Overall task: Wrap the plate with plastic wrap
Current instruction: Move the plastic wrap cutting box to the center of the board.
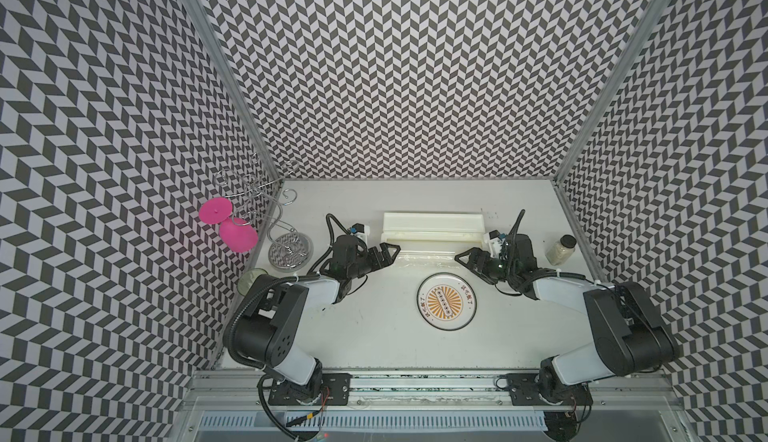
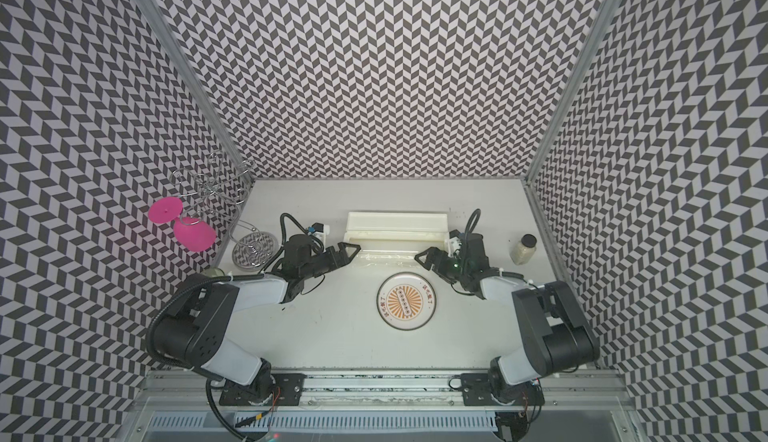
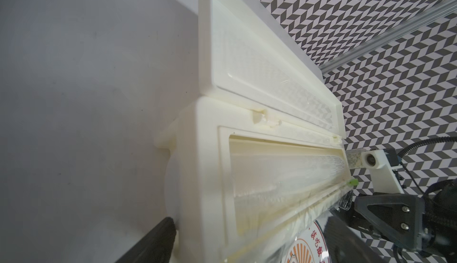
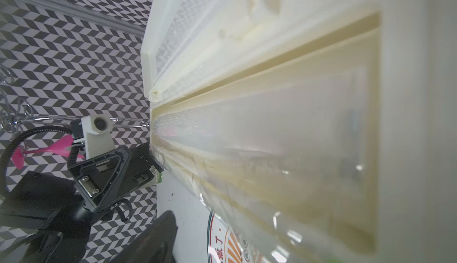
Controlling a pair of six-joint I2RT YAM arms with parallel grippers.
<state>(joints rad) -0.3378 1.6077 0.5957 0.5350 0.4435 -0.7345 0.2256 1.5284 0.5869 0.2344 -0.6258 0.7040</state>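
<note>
- Desk (image 1: 374,336) w/ plate (image 1: 446,301) centre-front, bare, not wrapped yet.
- Plastic wrap (image 1: 424,259): short sheet out of dispenser box (image 1: 432,226), lying just behind plate.
- Left end effector (image 1: 390,254) & right end effector (image 1: 464,262): both released, jaws wide at sheet's ends.
- To do, prob.: regrip, draw over plate, cut, tuck.

2 arms (image 1: 293,359), white shells, black joints, corrugated black cables (image 4: 34,131), white wrist-camera mounts (image 4: 97,138)

Glossy, crinkled transparent plastic wrap (image 1: 424,259) lies near a smooth white plate (image 1: 446,301) with a slight sheen. Matt cream plastic dispenser box (image 1: 432,223). Shiny metal wire stand (image 1: 291,252). Matt white table (image 1: 374,344), lightly scuffed.
</note>
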